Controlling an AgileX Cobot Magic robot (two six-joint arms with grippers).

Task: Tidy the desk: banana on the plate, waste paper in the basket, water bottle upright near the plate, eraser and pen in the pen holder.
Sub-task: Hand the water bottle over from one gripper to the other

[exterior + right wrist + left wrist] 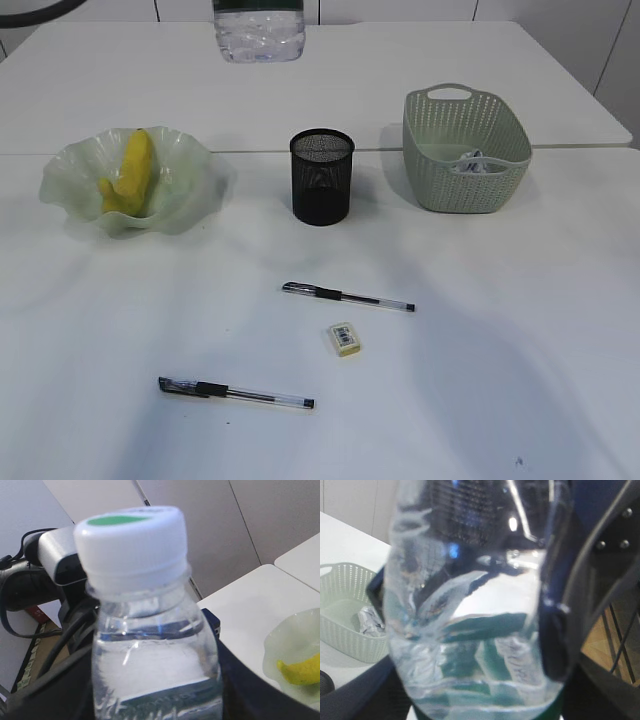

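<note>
Holding the water bottle (258, 35) aloft over the far part of the desk (480, 400), with only its clear base showing at the top edge of the exterior view. Starting to close on its crumpled lower body from a wide span with the left gripper (470, 630), one dark finger (555, 605) alongside the right side of the plastic. Flanking the shoulder below the white cap (132, 537) with the right gripper (155, 700) at a narrower span, apparently closed on it, though contact there cannot be made out for certain. Standing upright already, judging by the right wrist view: long axis vertical, cap on top.

Lying below and to the left of the bottle, nearer the camera: the ruffled green glass plate (75, 165), with the banana (130, 175) already in it. Sitting on the right arm's side, so probably calling for a descent down and leftward into bare desk beside the rim, perhaps between plate and black mesh pen holder (322, 177). Needing a level base at touchdown, without tipping or nudging the plate.
</note>
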